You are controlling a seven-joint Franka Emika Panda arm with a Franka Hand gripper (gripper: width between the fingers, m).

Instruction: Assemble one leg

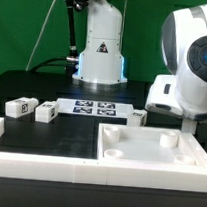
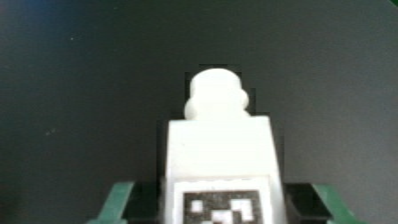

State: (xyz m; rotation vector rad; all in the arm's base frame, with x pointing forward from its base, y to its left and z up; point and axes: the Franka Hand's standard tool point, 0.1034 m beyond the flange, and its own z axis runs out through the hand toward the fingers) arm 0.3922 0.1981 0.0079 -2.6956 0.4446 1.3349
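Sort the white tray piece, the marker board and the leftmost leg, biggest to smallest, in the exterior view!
1. Tray piece: biggest, though it is also nearest the camera.
2. Marker board: next.
3. Leftmost leg: smallest.

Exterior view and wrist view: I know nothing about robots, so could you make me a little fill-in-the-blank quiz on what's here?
1. In the wrist view, the gripper holds the leg, which is ___ in colour.
2. In the exterior view, ___ legs lie to the exterior view's left of the marker board.
3. The table is ___.

Missing words: white; two; black.
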